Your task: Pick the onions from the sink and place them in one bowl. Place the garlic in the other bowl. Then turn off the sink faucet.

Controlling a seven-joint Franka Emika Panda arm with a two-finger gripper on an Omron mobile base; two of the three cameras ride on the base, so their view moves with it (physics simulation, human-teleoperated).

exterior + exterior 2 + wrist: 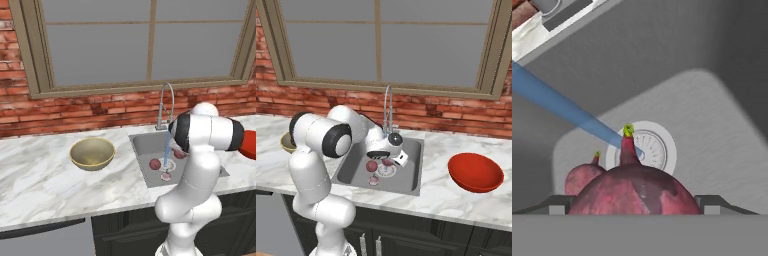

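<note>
Water runs from the sink faucet (pixel 167 105) into the grey sink (pixel 145 145). My gripper (pixel 634 206) is closed on one reddish-purple onion (pixel 634 190) and holds it above the sink floor. The second onion (pixel 582 177) lies just behind it to the left, beside the drain (pixel 654 150). From the right base view, my gripper (pixel 387 159) covers most of that onion (pixel 387 161), the other onion (pixel 372 166) lies to its left, and the pale garlic (pixel 374 181) lies nearer the front wall.
The yellowish-tan deep bowl (pixel 92 152) stands on the marble counter (pixel 40 175) left of the sink. The red shallow bowl (pixel 475 171) stands on the counter to the right. A brick wall and a window close the back.
</note>
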